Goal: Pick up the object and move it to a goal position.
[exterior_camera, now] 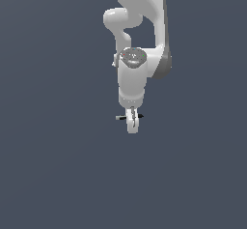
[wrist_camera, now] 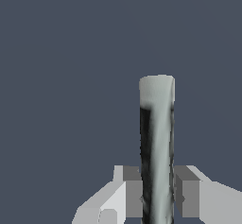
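Reaching down in the exterior view, the white robot arm's gripper (exterior_camera: 131,124) straddles the thin black rod with a pale end (exterior_camera: 120,118), which lies crosswise between its fingers. In the wrist view, the grey finger pads (wrist_camera: 133,192) press both sides of the rod (wrist_camera: 157,142), clenched on it. Grasping looks complete; next comes carrying it steadily to the goal, which is not visible.

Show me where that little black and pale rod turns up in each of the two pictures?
Exterior view: the rod lies crosswise at the tip of the white arm, near the picture's middle, its ends poking out on either side of the claw.
Wrist view: the rod fills the lower middle as a tall column, pale end uppermost, between the two grey pads.
Shared landmark: the claw around the rod.
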Robot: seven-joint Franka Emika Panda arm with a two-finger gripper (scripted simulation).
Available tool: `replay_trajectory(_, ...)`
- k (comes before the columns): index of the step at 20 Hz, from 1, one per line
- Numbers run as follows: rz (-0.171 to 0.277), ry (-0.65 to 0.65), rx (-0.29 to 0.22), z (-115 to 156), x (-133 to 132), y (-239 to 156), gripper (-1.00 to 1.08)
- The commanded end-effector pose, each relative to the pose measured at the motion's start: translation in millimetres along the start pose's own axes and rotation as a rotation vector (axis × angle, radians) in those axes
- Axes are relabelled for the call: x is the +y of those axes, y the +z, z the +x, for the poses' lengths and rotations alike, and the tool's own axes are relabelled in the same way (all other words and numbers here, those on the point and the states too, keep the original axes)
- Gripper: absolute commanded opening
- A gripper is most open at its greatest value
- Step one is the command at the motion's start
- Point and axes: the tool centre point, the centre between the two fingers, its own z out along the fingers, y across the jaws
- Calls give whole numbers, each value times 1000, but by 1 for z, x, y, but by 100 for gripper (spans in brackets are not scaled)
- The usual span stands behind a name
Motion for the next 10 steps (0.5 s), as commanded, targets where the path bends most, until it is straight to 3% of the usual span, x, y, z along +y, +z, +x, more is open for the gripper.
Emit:
replay_trajectory(1, 0, 0, 1, 11, -6, -28, -100)
replay_trajectory(10, 0, 1, 2, 47, -27, -120, -100)
